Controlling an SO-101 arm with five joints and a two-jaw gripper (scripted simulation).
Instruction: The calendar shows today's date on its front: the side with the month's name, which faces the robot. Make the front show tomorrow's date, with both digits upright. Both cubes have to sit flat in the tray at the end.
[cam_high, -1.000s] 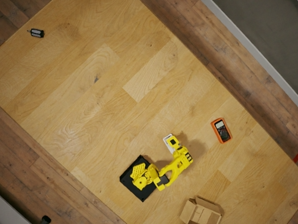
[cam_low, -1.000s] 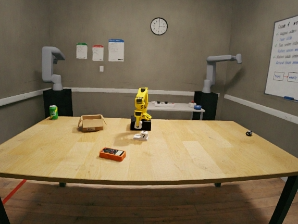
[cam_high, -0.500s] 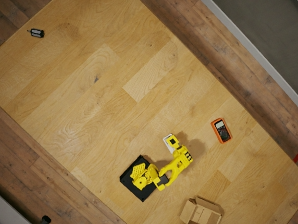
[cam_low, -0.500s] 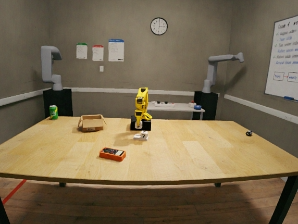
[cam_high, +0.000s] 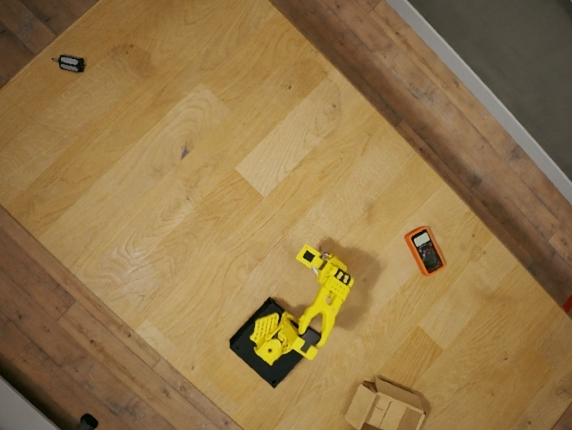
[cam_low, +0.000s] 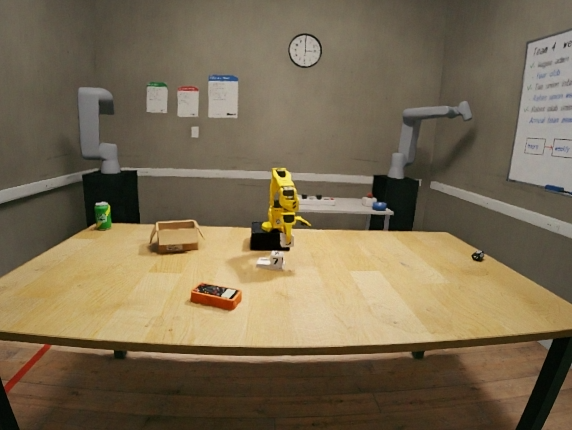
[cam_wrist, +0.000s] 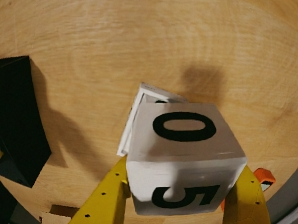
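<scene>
My gripper is shut on a white cube and holds it above the table, behind the tray in the exterior view. In the wrist view this cube shows a 0 and, below it, a 5, both lying sideways. The white calendar tray stands on the table, turned at an angle beyond the held cube in the wrist view. The other white cube is at the tray and shows a 7 towards the exterior camera. In the wrist view the held cube hides most of it. The month's name is not visible.
The black base block stands near the tray. An orange multimeter lies on the table. An open cardboard box, a green can and a small dark object are farther off.
</scene>
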